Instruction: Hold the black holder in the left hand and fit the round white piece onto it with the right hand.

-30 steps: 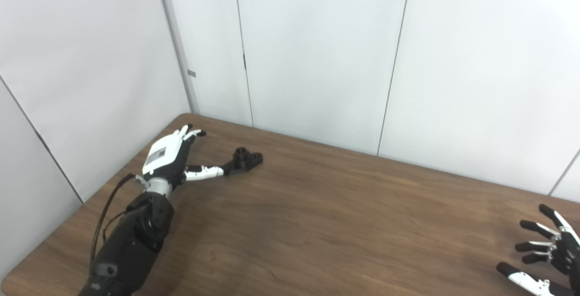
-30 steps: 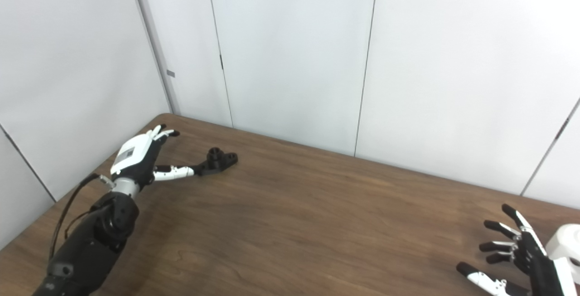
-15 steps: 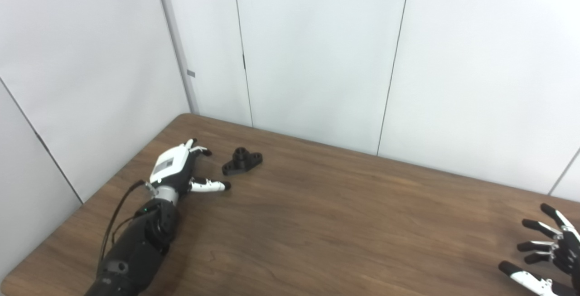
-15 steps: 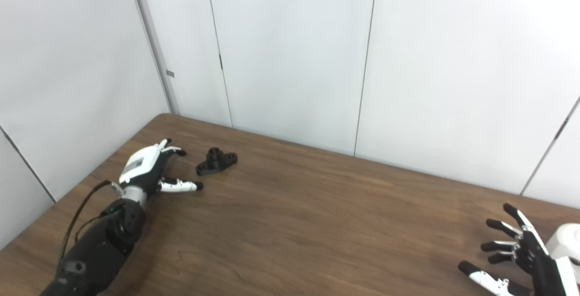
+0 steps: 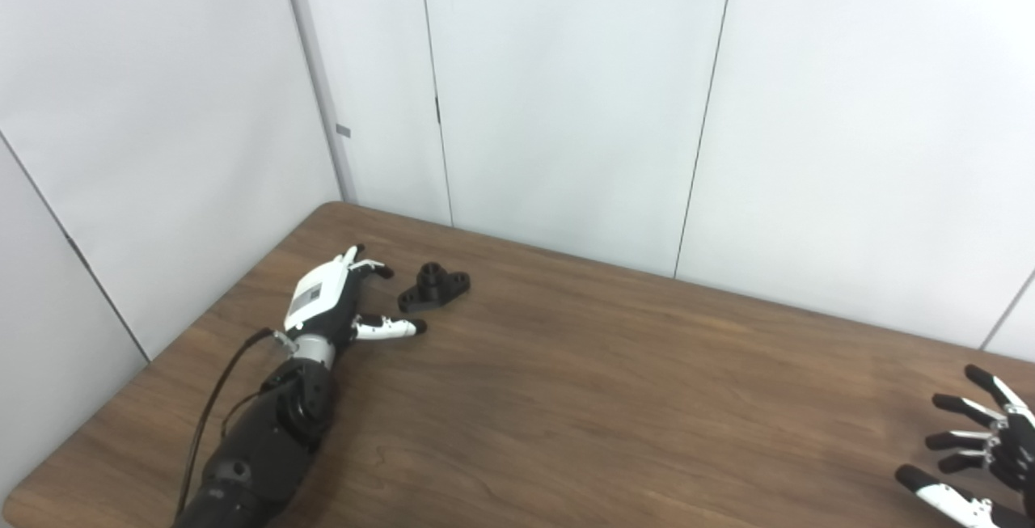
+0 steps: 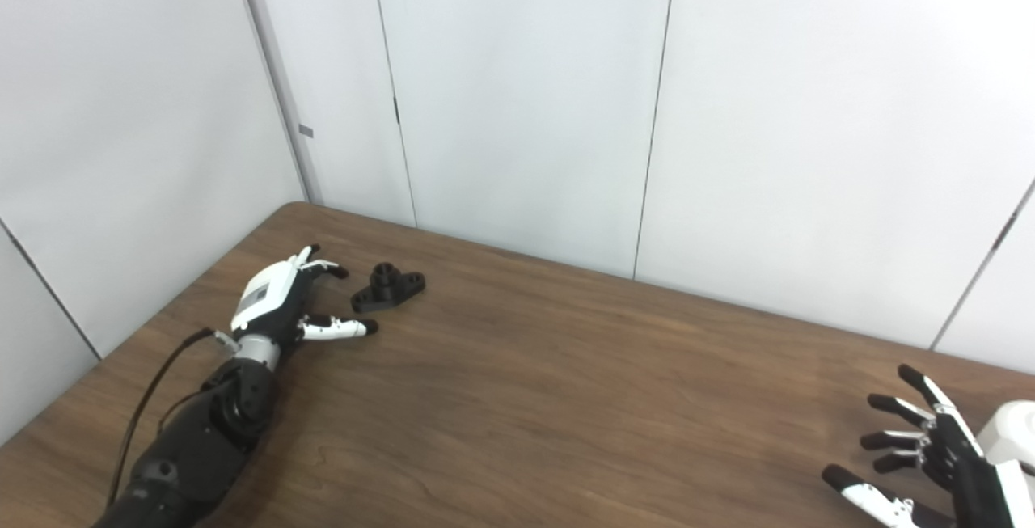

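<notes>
We had the left hand (image 5: 327, 302) low over the far left corner of the worktop (image 5: 614, 399), fingers spread and holding nothing, with the black holder (image 5: 434, 286) lying just beside it and not touching the fingertips as far as we could tell. The step in hand, as we judged it, was the reach-and-grasp of that holder, and to do it well we needed the thumb on the near side and the fingers on the far side of the flat base, closing across its narrow width and leaving the raised collar free for the fitting to come (a pinch on the collar itself would have blocked the mating face). The holder looked small and matt black: a flat, elongated flange with a hole near one end and a short upright collar at the middle, sitting flat and angled across the wood. Our right hand (image 6: 942, 459) waited at the near right edge, fingers splayed and empty, with the round white piece (image 6: 1011, 435) just beside it, only partly in the right eye view.
</notes>
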Motion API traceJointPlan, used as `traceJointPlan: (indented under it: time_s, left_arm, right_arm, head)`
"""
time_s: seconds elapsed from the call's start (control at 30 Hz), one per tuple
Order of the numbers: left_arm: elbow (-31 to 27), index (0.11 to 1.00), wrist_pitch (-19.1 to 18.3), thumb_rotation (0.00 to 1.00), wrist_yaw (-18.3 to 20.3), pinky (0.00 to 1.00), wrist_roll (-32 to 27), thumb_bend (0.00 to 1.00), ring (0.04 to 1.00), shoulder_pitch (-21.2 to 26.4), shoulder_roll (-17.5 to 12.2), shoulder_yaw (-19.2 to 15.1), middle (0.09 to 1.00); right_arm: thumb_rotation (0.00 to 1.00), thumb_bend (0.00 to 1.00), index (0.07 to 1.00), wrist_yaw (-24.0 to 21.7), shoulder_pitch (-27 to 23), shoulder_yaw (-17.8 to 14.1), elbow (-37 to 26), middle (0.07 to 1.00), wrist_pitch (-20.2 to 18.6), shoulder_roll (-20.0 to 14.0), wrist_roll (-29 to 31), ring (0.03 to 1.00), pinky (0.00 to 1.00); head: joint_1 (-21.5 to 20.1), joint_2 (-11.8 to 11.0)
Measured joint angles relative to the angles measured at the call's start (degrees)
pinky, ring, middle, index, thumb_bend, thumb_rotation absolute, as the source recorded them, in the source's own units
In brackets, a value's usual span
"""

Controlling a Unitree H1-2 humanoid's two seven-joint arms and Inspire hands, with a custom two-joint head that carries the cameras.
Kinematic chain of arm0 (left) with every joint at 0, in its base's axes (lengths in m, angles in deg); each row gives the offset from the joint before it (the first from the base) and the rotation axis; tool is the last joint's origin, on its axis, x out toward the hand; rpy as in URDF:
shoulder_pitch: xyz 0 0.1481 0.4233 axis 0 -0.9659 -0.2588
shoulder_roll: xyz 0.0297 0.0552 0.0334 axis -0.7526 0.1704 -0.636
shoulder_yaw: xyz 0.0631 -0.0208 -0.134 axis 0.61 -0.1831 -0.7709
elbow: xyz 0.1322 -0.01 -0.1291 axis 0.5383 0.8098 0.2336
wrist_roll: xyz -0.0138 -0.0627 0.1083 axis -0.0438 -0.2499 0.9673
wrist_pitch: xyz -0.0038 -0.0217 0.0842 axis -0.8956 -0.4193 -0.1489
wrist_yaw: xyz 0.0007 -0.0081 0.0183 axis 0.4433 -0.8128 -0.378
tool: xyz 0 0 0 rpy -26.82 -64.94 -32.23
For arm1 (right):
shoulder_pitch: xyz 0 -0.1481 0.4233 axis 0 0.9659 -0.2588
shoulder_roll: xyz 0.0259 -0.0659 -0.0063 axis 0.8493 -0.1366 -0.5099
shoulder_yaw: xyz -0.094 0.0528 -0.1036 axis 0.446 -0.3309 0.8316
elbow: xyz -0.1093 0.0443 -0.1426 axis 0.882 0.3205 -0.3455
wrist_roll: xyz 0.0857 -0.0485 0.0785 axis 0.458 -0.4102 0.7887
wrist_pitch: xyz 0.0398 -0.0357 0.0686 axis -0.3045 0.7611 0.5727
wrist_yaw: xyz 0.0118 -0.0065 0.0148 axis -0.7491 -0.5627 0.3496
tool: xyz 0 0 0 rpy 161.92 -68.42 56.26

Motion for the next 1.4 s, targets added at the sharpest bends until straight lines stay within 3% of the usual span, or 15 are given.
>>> traceJointPlan:
  time_s: [0.17,1.1,1.3,1.33,1.4]
  left_arm:
    - [1.65,0.726,0.27,0.27,-1.58,1.0,-0.56,0.91,1.0,0.87,1.28,0.53,1.0]
    - [7.88,0.7,1.75,0.24,-4.01,1.0,-2.01,0.89,1.0,4.15,1.28,3.43,1.0]
    - [10.26,0.6,3.76,0.1,-3.36,1.0,-3.56,0.85,1.0,5.6,1.1,3.86,1.0]
    - [10.7,0.534,4.35,0.08,-2.89,1.0,-4.23,0.66,1.0,5.92,1.05,3.92,1.0]
    - [11.75,0.5,5.13,0.06,-2.65,1.0,-4.88,0.56,1.0,6.27,0.97,4.07,0.998]
  right_arm:
    - [0.35,0.71,0.882,0.01,0.27,-0.02,-0.01,0.754,0.0,-0.12,-0.05,0.581,0.46]
    - [0.33,0.71,0.884,0.0,1.04,-0.41,-2.05,0.76,-0.88,-1.12,0.0,0.581,0.46]
    - [0.33,0.71,0.882,0.0,1.04,-0.59,-2.04,0.757,-0.88,-1.42,0.13,0.581,0.46]
    - [0.32,0.7,0.883,0.0,1.04,-0.63,-2.04,0.758,-0.88,-1.43,0.15,0.581,0.46]
    - [0.32,0.69,0.884,0.0,1.04,-0.64,-2.04,0.759,-0.86,-1.48,0.16,0.581,0.46]
  head:
    - [-0.26,0.0]
    - [-1.93,0.7]
    - [-1.93,0.79]
    - [-1.93,0.79]
    - [-2.11,0.88]
